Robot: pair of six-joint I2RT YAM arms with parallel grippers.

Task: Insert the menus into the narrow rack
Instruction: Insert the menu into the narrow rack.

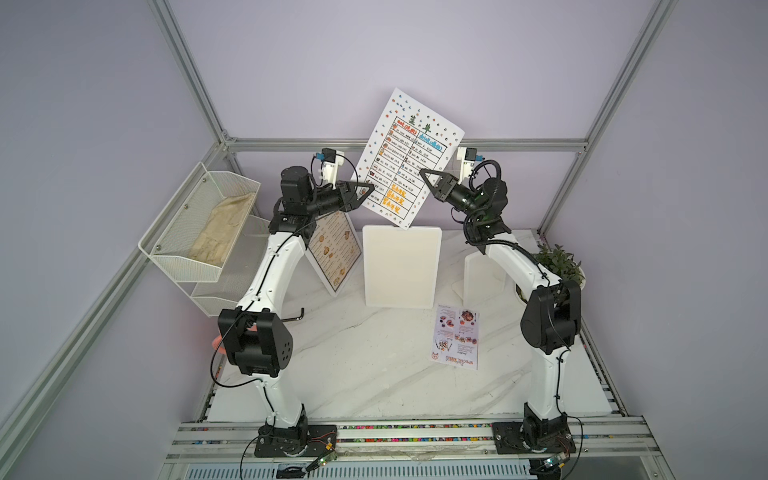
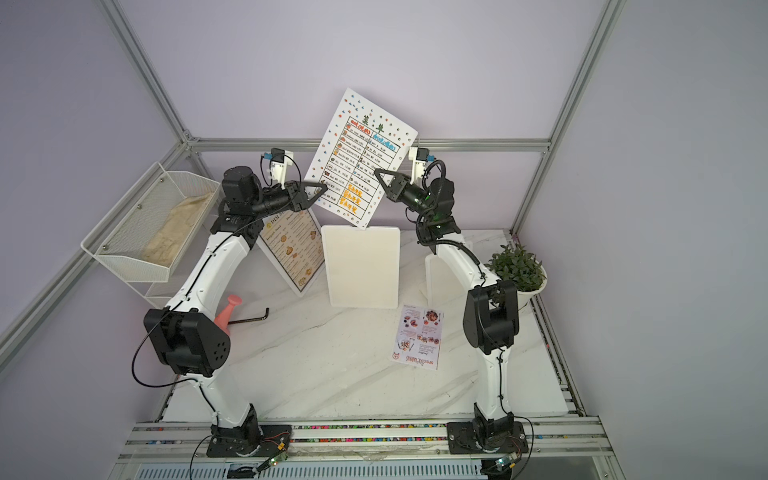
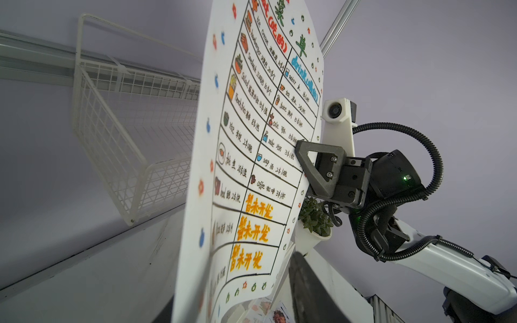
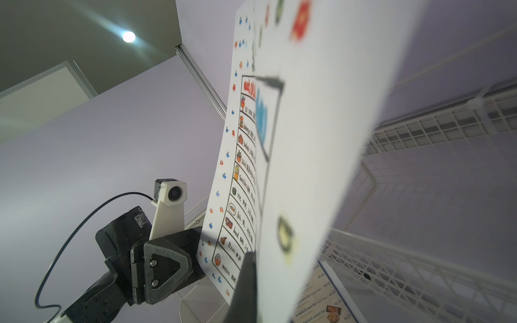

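The white menu with the grid table (image 1: 409, 160) (image 2: 361, 160) hangs tilted in the air above the back of the table. My right gripper (image 1: 424, 173) (image 4: 256, 279) is shut on its right edge. My left gripper (image 1: 365, 192) (image 3: 237, 302) is open, and the sheet's lower left edge passes loosely between its fingers. The blue-bordered DIM SUM menu (image 1: 334, 249) (image 4: 330, 296) leans upright behind the left arm. On the table at the right, the small SPECIAL MENU leaflet (image 1: 455, 338) lies flat. The white wire rack (image 1: 199, 232) (image 3: 112, 125) is fixed to the frame at the left.
The rack's upper basket holds a crumpled beige sheet (image 1: 224, 232). A white board (image 1: 401, 266) stands under the held menu. A white stand (image 1: 482, 274) and a potted plant (image 1: 559, 262) are at the right. An Allen key (image 1: 291, 318) and a pink object (image 2: 227, 311) lie by the left arm.
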